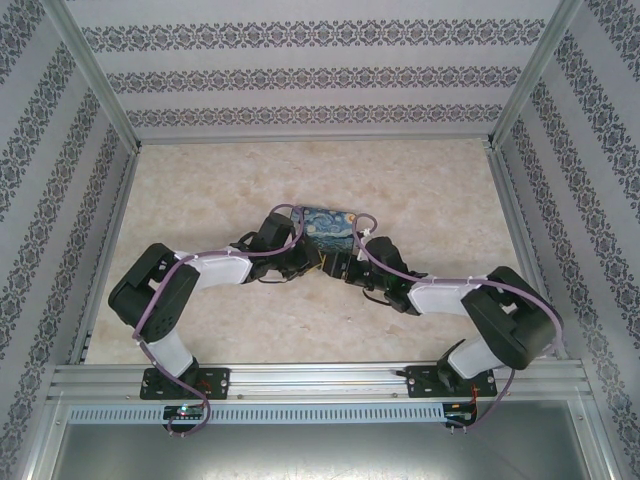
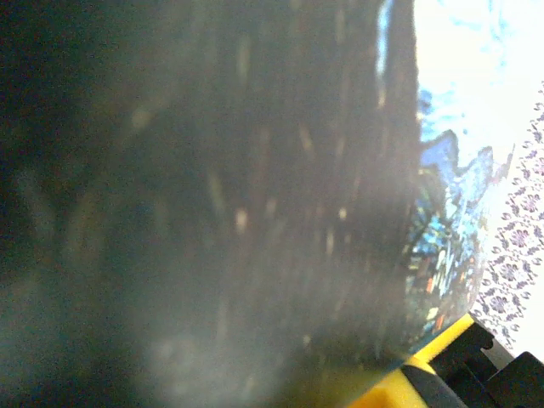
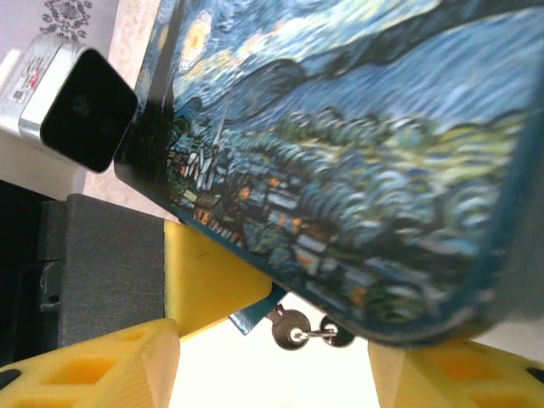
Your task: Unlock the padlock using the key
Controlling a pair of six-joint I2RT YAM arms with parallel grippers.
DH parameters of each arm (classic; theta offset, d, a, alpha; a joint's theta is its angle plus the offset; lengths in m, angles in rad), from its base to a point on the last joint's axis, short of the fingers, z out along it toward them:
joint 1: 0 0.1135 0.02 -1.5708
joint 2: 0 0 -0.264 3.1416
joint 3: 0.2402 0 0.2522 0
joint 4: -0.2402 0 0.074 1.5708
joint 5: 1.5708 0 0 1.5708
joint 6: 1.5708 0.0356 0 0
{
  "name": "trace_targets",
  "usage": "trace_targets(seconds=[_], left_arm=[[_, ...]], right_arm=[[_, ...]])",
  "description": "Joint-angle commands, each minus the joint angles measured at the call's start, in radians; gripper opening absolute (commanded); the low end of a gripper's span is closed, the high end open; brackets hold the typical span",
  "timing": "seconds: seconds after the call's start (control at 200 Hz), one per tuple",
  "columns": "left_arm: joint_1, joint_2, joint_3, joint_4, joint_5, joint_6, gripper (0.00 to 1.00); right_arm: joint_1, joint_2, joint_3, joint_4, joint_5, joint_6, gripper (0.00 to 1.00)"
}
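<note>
Two black arms meet over the pale table, and we see both grippers crowding the rectangular tin painted with a swirly blue-and-yellow night sky. From the right wrist we look straight at it. The right gripper stands wide apart, its yellow fingers spread to either side and gripping nothing. Just under the tin's lower edge hangs the tiny silvery metal key, round-headed and on a small ring, touching neither finger. Beside it we take a blue sliver for the small blue padlock, mostly hidden. The left gripper comes in from the other side, with one yellow finger right against the tin. Its own view is a dark blur, so we cannot tell how far it is parted.
</note>
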Motion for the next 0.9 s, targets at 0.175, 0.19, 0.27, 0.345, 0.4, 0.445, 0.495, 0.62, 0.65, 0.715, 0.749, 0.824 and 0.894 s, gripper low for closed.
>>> trace_targets(seconds=[0.175,0.19,0.27,0.345,0.4,0.445,0.495,0.62,0.65,0.715,0.749,0.824,0.894], left_arm=[[-0.008,-0.038,-0.041,-0.070,0.041,0.041,0.50],[-0.008,-0.044,-0.042,-0.072,0.040,0.043,0.51],[-0.007,-0.076,-0.052,-0.081,0.030,0.047,0.59],[-0.005,-0.107,-0.053,-0.097,0.017,0.054,0.65],[-0.003,-0.126,-0.047,-0.115,0.010,0.059,0.69],[-0.001,-0.139,-0.043,-0.123,0.007,0.063,0.71],[0.003,-0.152,-0.035,-0.134,0.001,0.063,0.74],[0.020,-0.177,0.002,-0.188,-0.021,0.088,0.79],[0.024,-0.181,0.015,-0.207,-0.027,0.097,0.81],[0.037,-0.187,0.042,-0.247,-0.040,0.115,0.83],[0.046,-0.187,0.057,-0.265,-0.044,0.126,0.84],[0.065,-0.186,0.089,-0.306,-0.054,0.147,0.85],[0.083,-0.183,0.117,-0.338,-0.062,0.170,0.86]], right_arm=[[-0.029,0.095,0.028,0.182,0.081,0.124,0.60],[-0.030,0.096,0.030,0.182,0.079,0.125,0.60],[-0.042,0.104,0.048,0.180,0.068,0.122,0.60],[-0.058,0.106,0.067,0.170,0.058,0.111,0.60],[-0.074,0.104,0.082,0.160,0.053,0.102,0.60],[-0.087,0.104,0.094,0.153,0.041,0.088,0.60],[-0.102,0.104,0.105,0.149,0.022,0.068,0.60],[-0.110,0.077,0.104,0.095,-0.026,0.005,0.59],[-0.110,0.071,0.097,0.088,-0.036,-0.009,0.58],[-0.107,0.056,0.075,0.076,-0.052,-0.035,0.58],[-0.107,0.052,0.064,0.067,-0.055,-0.052,0.58],[-0.104,0.050,0.047,0.049,-0.065,-0.086,0.57],[-0.098,0.060,0.046,0.034,-0.072,-0.116,0.57]])
